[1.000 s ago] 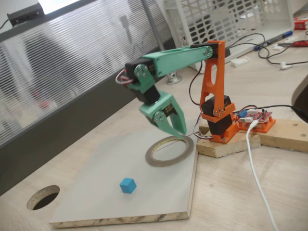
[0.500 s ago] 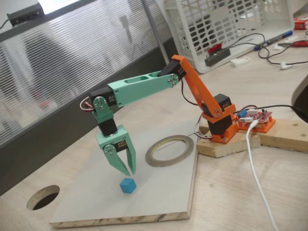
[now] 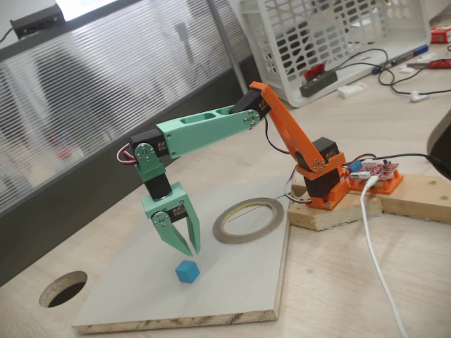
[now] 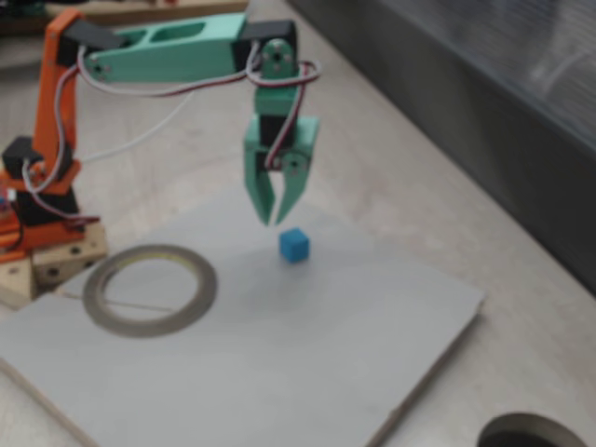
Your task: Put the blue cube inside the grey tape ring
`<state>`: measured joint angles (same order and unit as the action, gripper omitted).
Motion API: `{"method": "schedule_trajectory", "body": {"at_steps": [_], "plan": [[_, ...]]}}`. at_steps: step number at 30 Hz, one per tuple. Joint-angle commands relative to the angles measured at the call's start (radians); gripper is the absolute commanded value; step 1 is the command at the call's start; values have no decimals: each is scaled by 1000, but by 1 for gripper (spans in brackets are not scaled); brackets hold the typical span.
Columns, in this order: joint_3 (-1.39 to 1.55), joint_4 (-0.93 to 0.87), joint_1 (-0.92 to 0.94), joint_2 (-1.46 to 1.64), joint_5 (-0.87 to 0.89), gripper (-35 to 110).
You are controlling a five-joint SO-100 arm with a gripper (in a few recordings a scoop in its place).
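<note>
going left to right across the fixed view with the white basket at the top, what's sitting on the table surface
Round hole in the tabletop → blue cube, with the tool hanging just above it → grey tape ring → orange arm base → red circuit board.

I see my arm stretched out from its orange base, the orange upper link leaning forward and the green forearm running nearly level. The wrist bends straight down, so the gripper points at the board. Its two green fingers sit almost together, tips nearly touching, holding nothing.
</note>
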<state>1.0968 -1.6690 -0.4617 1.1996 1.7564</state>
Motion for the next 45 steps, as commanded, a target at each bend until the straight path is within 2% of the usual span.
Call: {"method": "schedule_trajectory", "body": {"at_steps": [1,29,31,34,41,43,45], "plan": [[-21,-2,-2,12,17,6],[-34,3,-3,32,18,9],[-34,-5,-5,32,18,18],[-32,-25,-6,32,20,40],[-32,-273,-14,18,18,96],[-32,-290,-15,14,18,105],[-34,-287,-15,14,18,105]]}}
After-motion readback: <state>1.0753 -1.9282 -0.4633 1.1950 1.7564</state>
